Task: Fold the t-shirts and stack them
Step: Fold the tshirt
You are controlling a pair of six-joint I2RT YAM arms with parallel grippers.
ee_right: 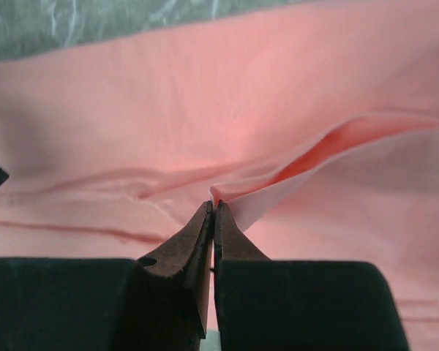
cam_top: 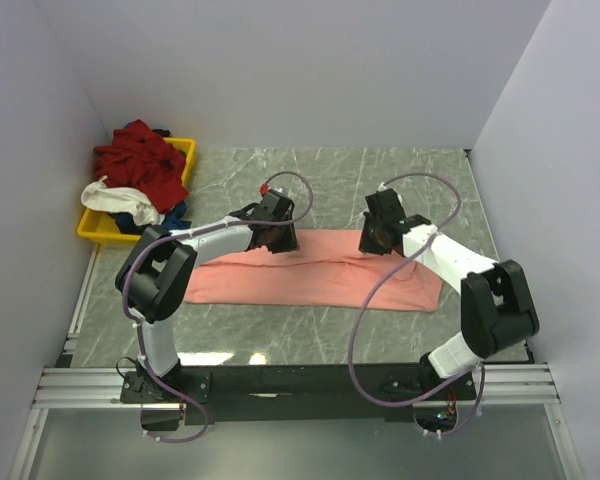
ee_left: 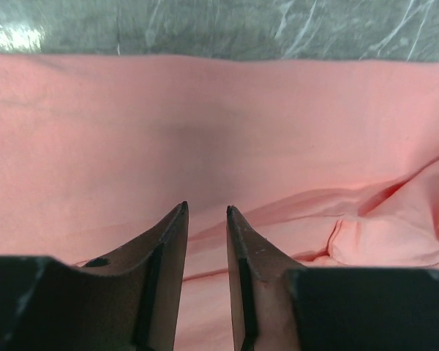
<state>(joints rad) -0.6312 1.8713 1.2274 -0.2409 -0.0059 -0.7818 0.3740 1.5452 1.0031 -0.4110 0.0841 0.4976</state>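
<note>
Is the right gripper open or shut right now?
Shut. In the right wrist view the right gripper has its fingertips pressed together, pinching a raised fold of the salmon-pink t-shirt.

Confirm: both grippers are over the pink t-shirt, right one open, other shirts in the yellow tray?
Not quite: the right gripper is shut, pinching a raised fold of the salmon-pink t-shirt; the right wrist view shows it. The rest stands.

yellow plastic tray (cam_top: 92,231) at far-left table corner, grey-green marbled tabletop (cam_top: 330,170), white walls (cam_top: 280,70), metal rail (cam_top: 80,385) along near edge
</note>
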